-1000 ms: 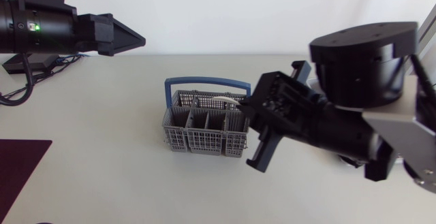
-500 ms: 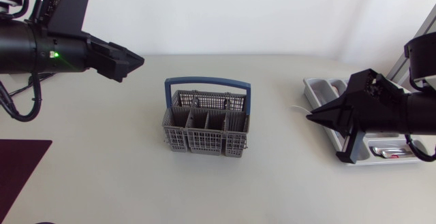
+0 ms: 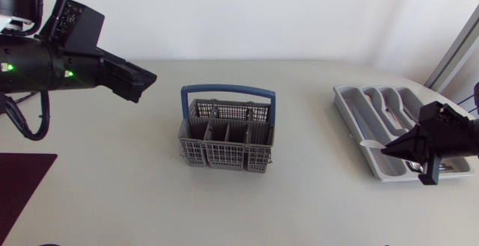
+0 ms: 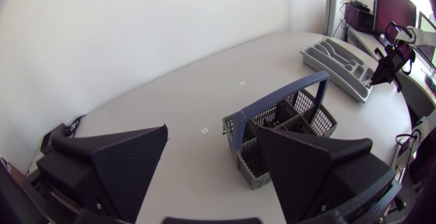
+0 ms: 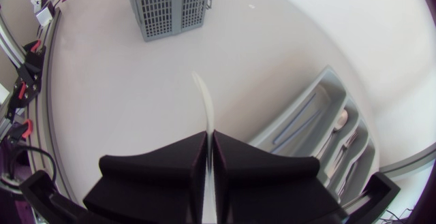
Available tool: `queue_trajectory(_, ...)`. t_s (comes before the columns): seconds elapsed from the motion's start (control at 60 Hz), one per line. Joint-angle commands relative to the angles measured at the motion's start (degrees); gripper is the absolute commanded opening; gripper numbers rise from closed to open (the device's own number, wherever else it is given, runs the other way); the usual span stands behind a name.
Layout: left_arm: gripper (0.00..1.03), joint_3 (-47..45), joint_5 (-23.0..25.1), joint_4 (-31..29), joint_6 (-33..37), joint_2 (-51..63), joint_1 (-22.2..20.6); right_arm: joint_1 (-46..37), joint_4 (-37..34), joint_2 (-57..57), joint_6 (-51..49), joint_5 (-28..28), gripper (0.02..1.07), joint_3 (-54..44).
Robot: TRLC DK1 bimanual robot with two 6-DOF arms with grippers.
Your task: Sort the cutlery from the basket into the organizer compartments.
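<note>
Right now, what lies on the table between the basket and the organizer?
Nothing: the head view shows bare tabletop between basket and organizer. The right claw sits over the organizer's near end.

The basket (image 3: 227, 137) stands in the middle of the table (image 3: 299, 208). The organizer (image 3: 346, 104) lies on the table far to the right of the basket, well apart from it. Some cutlery (image 5: 338, 122) lies in its compartments. The left gripper (image 3: 146, 80) hangs over the table, to the left of the basket and a bit behind it. The right gripper (image 3: 389, 150) hangs over the front part of the organizer, tip toward the basket's side. A thin piece of cutlery (image 5: 204, 105) sits pinched between its two fingers and sticks out ahead of them. A flat mat (image 3: 19, 190) lies at the front left corner.
</note>
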Motion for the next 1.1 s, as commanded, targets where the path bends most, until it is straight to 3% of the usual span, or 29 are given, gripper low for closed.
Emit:
queue_trajectory(0.0,0.98,-1.2,-0.6,0.5,1.0,0.6,0.4,-4.7,-3.5,5.8,-8.8,-0.5,0.07,4.8)
queue_trajectory(0.283,0.98,-3.3,-1.9,2.5,0.9,2.1,0.4,-15.6,-10.5,23.8,-19.8,2.0,0.07,19.0)
queue_trajectory(0.7,0.98,-4.6,-3.5,3.6,0.4,3.4,0.1,-20.6,-18.4,41.0,-27.6,11.6,0.11,37.6)
queue_trajectory(1.017,0.98,-6.9,-4.2,5.1,0.6,3.4,0.6,-18.8,-17.6,46.0,-28.2,14.0,0.17,39.4)
queue_trajectory(1.083,0.98,-7.0,-4.2,5.0,0.6,3.3,0.7,-18.4,-16.7,46.1,-28.1,14.2,0.22,39.3)
